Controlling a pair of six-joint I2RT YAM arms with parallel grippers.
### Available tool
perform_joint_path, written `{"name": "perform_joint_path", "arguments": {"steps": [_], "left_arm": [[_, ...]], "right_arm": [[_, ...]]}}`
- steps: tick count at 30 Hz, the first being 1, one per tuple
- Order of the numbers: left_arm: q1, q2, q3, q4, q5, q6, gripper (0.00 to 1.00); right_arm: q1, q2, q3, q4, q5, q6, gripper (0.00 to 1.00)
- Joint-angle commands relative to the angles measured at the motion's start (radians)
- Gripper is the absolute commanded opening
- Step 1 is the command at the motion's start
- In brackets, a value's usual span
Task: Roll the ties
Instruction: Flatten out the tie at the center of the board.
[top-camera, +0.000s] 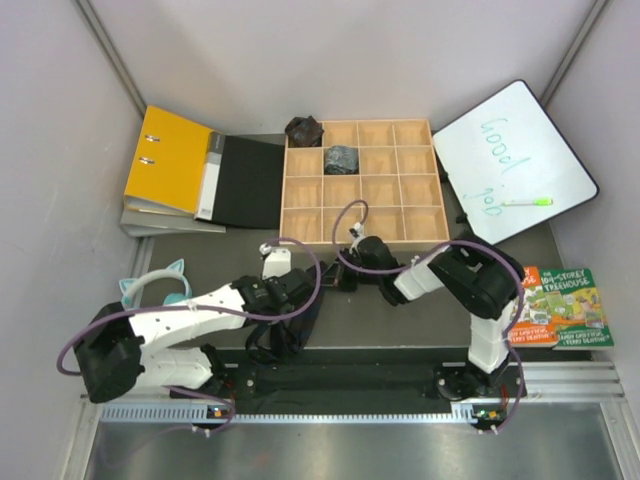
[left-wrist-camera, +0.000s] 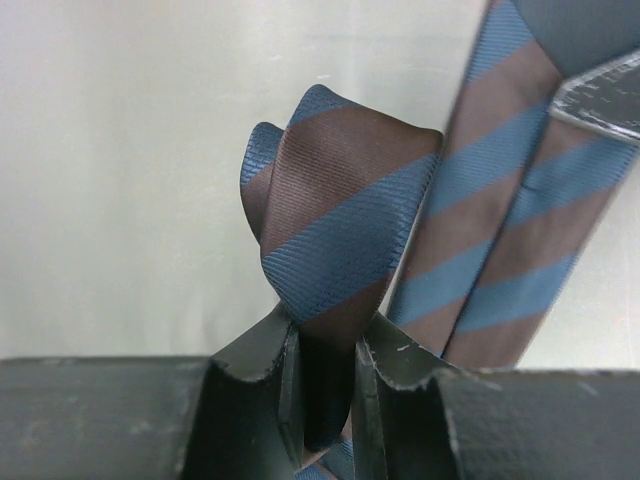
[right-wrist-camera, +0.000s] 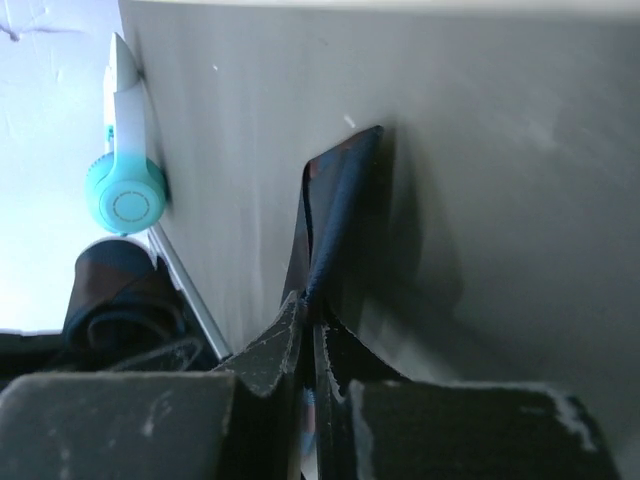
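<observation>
A brown and blue striped tie (left-wrist-camera: 340, 210) is held between both grippers near the table's front middle. My left gripper (left-wrist-camera: 325, 335) is shut on a folded loop of it, and the rest of the strip (left-wrist-camera: 500, 220) runs up at the right. My right gripper (right-wrist-camera: 315, 320) is shut on the tie's thin edge (right-wrist-camera: 335, 210) just above the table. In the top view the left gripper (top-camera: 300, 290) and the right gripper (top-camera: 350, 270) are close together. Two rolled ties sit in the wooden tray, a brownish-black one (top-camera: 304, 130) and a greyish one (top-camera: 341, 158).
The wooden compartment tray (top-camera: 400, 180) stands at the back centre. A yellow binder (top-camera: 165, 160) and black folder cover (top-camera: 250, 180) lie at the back left. A whiteboard (top-camera: 510, 150) with a green marker (top-camera: 527, 201) is on the right, a book (top-camera: 565, 305) below it. Teal headphones (top-camera: 155, 285) are on the left.
</observation>
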Motion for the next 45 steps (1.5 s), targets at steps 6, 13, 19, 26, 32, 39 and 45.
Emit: {"name": "perform_joint_path", "arguments": {"steps": [6,13,19,26,32,39,45], "left_arm": [[-0.006,0.309,0.311,0.173,0.134,0.256,0.00],[-0.101,0.600,0.600,0.143,0.124,0.361,0.00],[-0.193,0.734,0.751,0.093,0.084,0.409,0.06],[-0.264,0.734,0.782,0.055,0.056,0.368,0.99],[-0.279,0.593,0.756,-0.001,0.028,0.230,0.99],[-0.278,0.317,0.585,-0.100,-0.039,0.065,0.99],[-0.278,0.078,0.355,-0.202,-0.087,-0.149,0.99]], "right_arm": [[-0.135,-0.222,-0.382,0.203,0.125,0.143,0.00],[-0.300,-0.369,-0.562,0.263,0.103,0.123,0.00],[-0.458,-0.590,-0.631,0.076,0.099,0.049,0.00],[-0.477,-1.062,-0.599,-0.421,0.307,-0.084,0.00],[-0.477,-1.305,-0.639,-0.567,0.390,-0.113,0.37],[-0.477,-1.394,-0.657,-0.703,0.450,-0.075,0.99],[-0.477,-1.483,-0.689,-0.647,0.438,-0.014,0.99]]}}
